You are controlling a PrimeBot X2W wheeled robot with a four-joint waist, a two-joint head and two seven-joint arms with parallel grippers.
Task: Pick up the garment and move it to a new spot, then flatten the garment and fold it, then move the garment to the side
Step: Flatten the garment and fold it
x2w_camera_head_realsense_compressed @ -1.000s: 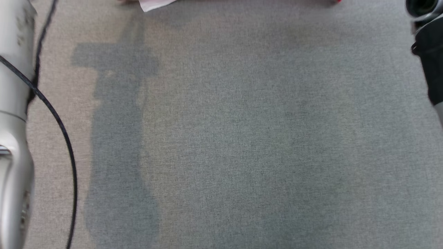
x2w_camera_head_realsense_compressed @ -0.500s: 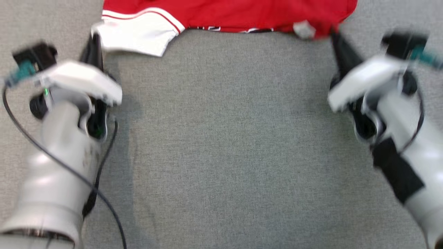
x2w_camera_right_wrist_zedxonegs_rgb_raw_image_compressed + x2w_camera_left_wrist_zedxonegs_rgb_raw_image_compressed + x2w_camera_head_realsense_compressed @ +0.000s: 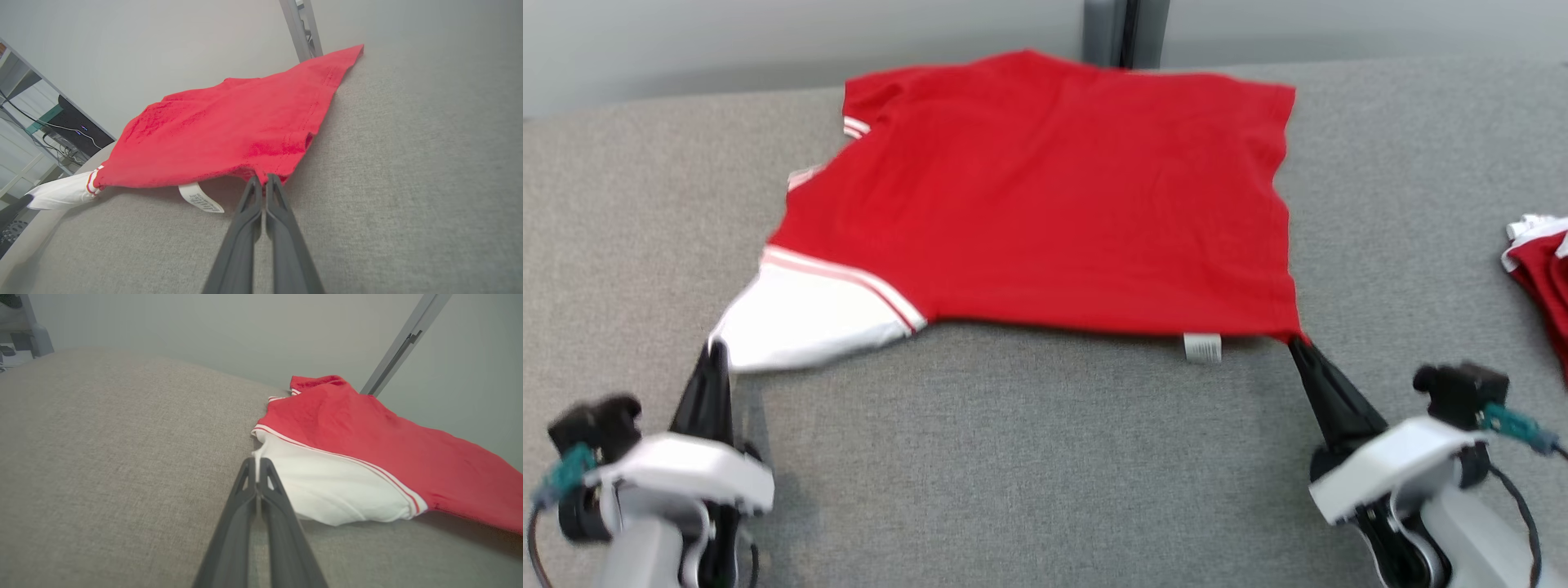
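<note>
Two hands gripping, both fully closed: left hand [image 3: 715,353] pinches the tip of the white sleeve [image 3: 800,314], and right hand [image 3: 1294,345] pinches the near right hem corner of the red garment [image 3: 1045,204]. Change over the last second: the head view went from bare grey counter [image 3: 1013,474], to the garment's near edge at the top of the picture, to the whole garment now. The whole picture shifted, so I read this as the camera tilting up, and cloth travel too; the grip points match those of half a second ago. The garment lies spread across the far half of the counter, its body mostly smooth. Its near edge is slightly raised, with shadow beneath in both wrist views. Judgement: the move to a new spot looks about done and flattening is under way; folding has not begun. Edges: the garment's far edge sits at or close to the counter's far edge, near a grey post [image 3: 1125,33], so there is little room to push outward. Open room: a broad bare strip runs along the near edge between the hands, and the left side is bare too. Near the right edge lies a second red-and-white cloth [image 3: 1539,253], well apart from the garment; mind it when setting the garment aside.
</note>
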